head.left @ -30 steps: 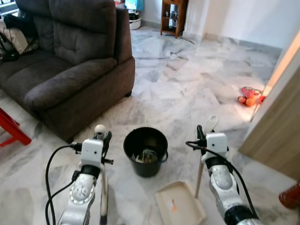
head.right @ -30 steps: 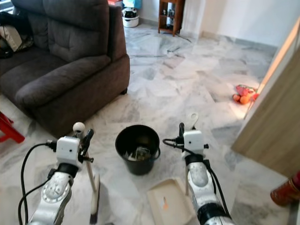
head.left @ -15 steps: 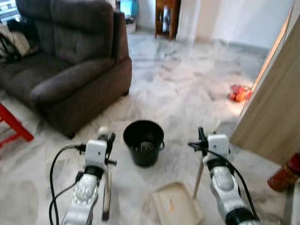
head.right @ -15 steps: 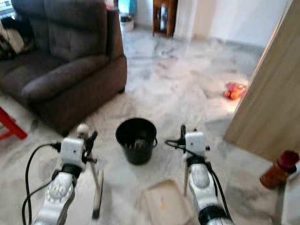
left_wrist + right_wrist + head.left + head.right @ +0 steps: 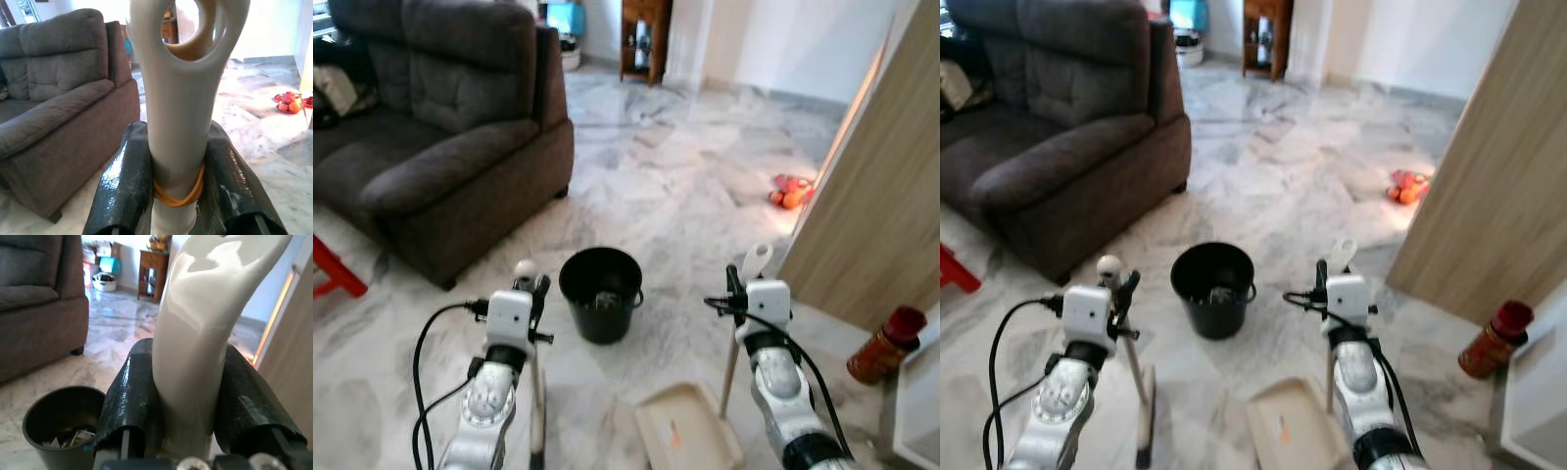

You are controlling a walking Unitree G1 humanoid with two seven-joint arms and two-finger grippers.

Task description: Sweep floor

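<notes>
My left gripper point(image 5: 534, 290) is shut on the cream broom handle point(image 5: 178, 98), which has an orange rubber band around it between the fingers point(image 5: 122, 186). The broom's shaft point(image 5: 1141, 387) runs down to the marble floor by my left side. My right gripper point(image 5: 193, 406) is shut on the cream dustpan handle point(image 5: 756, 262). The dustpan point(image 5: 685, 441) lies flat on the floor below it, with a small orange scrap in it. A black bucket point(image 5: 600, 294) holding some rubbish stands on the floor between and ahead of the two arms.
A dark grey sofa point(image 5: 440, 147) fills the left side. A wooden panel point(image 5: 881, 196) stands on the right, with a red canister point(image 5: 881, 343) at its foot. Orange things point(image 5: 788, 191) lie on the floor farther off. A wooden cabinet point(image 5: 641, 39) stands at the back.
The whole view has shifted, so the camera moved: the wooden panel looms larger on the right and the red canister has come further into view. Both grippers keep their holds.
</notes>
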